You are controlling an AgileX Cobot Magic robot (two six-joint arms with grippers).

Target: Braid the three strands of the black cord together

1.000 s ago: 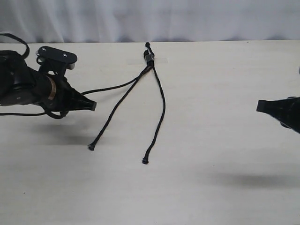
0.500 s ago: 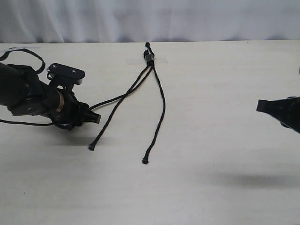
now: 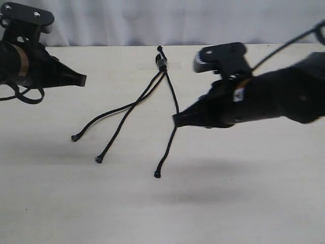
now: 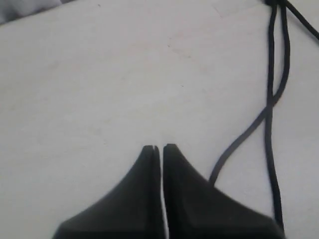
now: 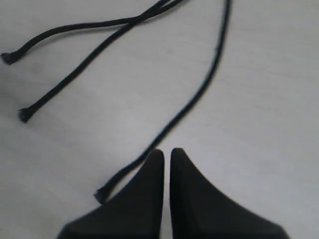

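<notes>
The black cord lies on the pale table, its knotted end (image 3: 161, 62) taped at the back. Its three strands fan toward the front: the left strand (image 3: 104, 116) ends at a tip (image 3: 74, 138), the middle strand (image 3: 122, 127) at a tip (image 3: 98, 159), and the right strand (image 3: 176, 104) at a tip (image 3: 157, 174). My left gripper (image 3: 84, 79) (image 4: 159, 148) is shut and empty, raised at the far left, away from the strands (image 4: 271, 74). My right gripper (image 3: 175, 120) (image 5: 167, 152) is shut and hovers over the right strand (image 5: 209, 79), which runs beside one finger to its tip (image 5: 99, 195).
A strip of clear tape (image 3: 170, 65) holds the knot to the table (image 3: 254, 203). A white curtain (image 3: 152, 20) hangs behind the table's back edge. The right arm's body (image 3: 274, 96) spans the right half of the scene.
My left gripper has let go of the left strand and pulled up and back to the left. My right arm has swung in from the right edge to over the right strand.
</notes>
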